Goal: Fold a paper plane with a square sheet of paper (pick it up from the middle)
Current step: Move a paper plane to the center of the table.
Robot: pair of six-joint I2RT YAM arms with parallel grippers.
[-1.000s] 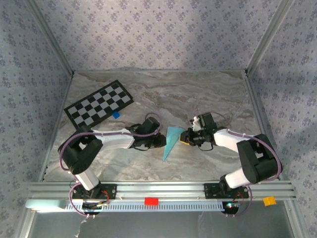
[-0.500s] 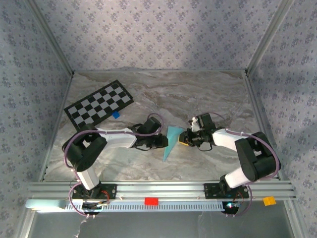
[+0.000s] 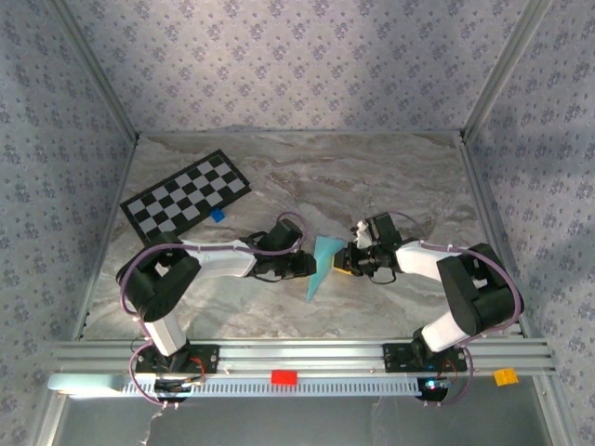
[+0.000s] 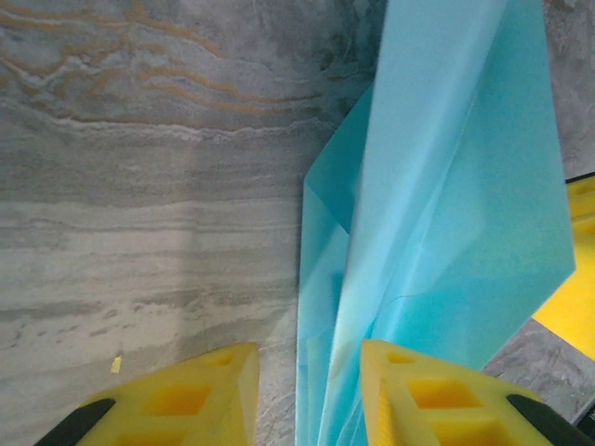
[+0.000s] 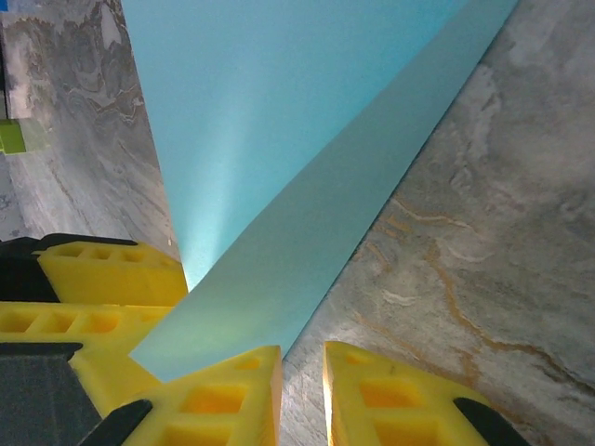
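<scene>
Plane: the paper plane [image 3: 323,264] lies at the middle of the table [image 3: 390,177], a little toward the near edge, with its wide end to the far edge and its tip to the near edge, between the two sets of jaws
Left jaws: spread at the plane's left side; the wrist view shows a loose folded edge running into the gap, not clamped
Right jaws: nearly together, with bare table showing in the slim gap; the plane's right flap lies over one fingertip and does not look pinched
Stage: probably late, with the dart shape made and the creases being settled
Risk: if the left jaws shut on that loose edge alone, one layer may lift and the fold could spring open or crumple
Risk: a push from either side could slide the light paper, since nothing seems to pin it
Since a second ago: the left arm [image 3: 223,260] has drawn in against the plane and the right arm [image 3: 423,260] has edged closer; the plane sits about where it was
</scene>
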